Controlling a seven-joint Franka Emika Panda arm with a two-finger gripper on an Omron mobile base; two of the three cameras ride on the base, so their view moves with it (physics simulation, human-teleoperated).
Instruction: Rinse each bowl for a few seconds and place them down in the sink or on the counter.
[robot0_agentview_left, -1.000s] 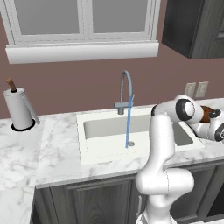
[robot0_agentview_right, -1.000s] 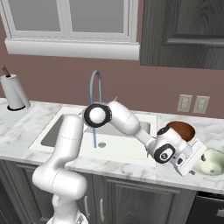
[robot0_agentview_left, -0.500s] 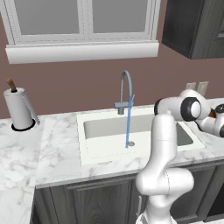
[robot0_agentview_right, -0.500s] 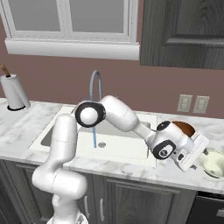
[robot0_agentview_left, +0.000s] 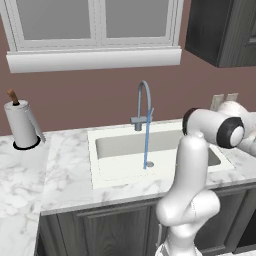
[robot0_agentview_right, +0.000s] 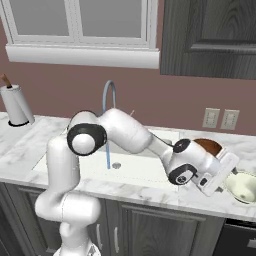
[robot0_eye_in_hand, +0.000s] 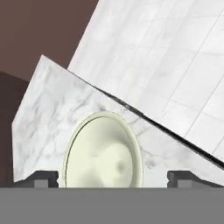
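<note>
Bowls sit right of the sink (robot0_agentview_right: 135, 172), out where we have reached. Far to our gripper's left a paper towel roll (robot0_agentview_right: 17, 107) stands on the counter (robot0_agentview_right: 165, 192); nearer, still left of it, the faucet (robot0_agentview_right: 107, 97) runs a thin stream into the basin. Just behind our wrist rests a reddish-brown bowl (robot0_agentview_right: 209, 146). Our gripper (robot0_eye_in_hand: 113, 177) is spread wide, holding nothing, its fingertips (robot0_eye_in_hand: 40, 178) standing either side of a pale cream bowl (robot0_eye_in_hand: 104, 151) directly ahead on the marble. In the right base view that bowl lies just beyond the hand.
</note>
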